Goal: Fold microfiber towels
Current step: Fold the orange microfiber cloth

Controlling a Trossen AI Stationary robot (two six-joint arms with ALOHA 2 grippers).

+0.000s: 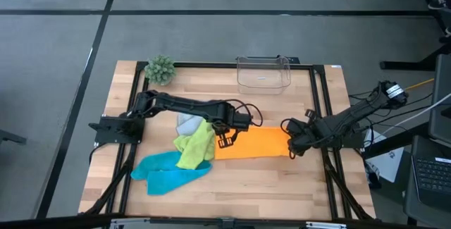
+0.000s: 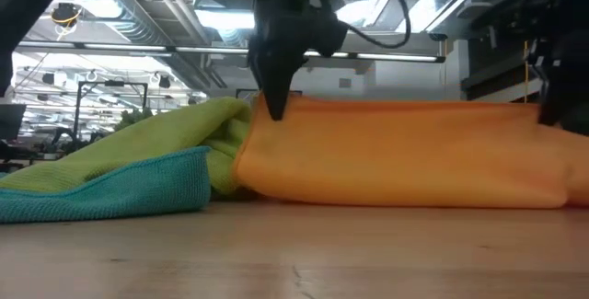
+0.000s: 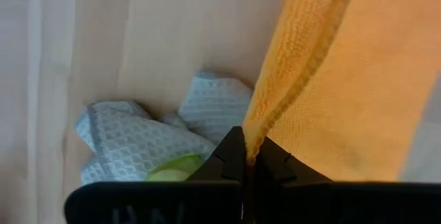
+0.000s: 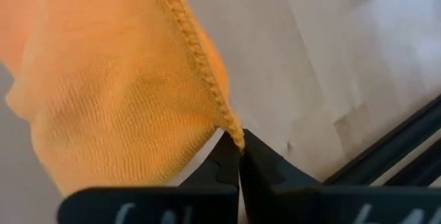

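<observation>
at frame centre, left claw (image 1: 227, 141) and right claw (image 1: 291, 149) pinch orange towel (image 1: 257, 143) ends; next, open both claws and let go of it.

— What sort of place is this?
— A robotics lab or workshop: a wooden counter (image 1: 232, 180) in a black frame on grey flooring.
— And behind it?
— An open industrial ceiling (image 2: 138, 23) with ducts, strip lights and racks; a laptop (image 1: 431, 172) alongside.
</observation>
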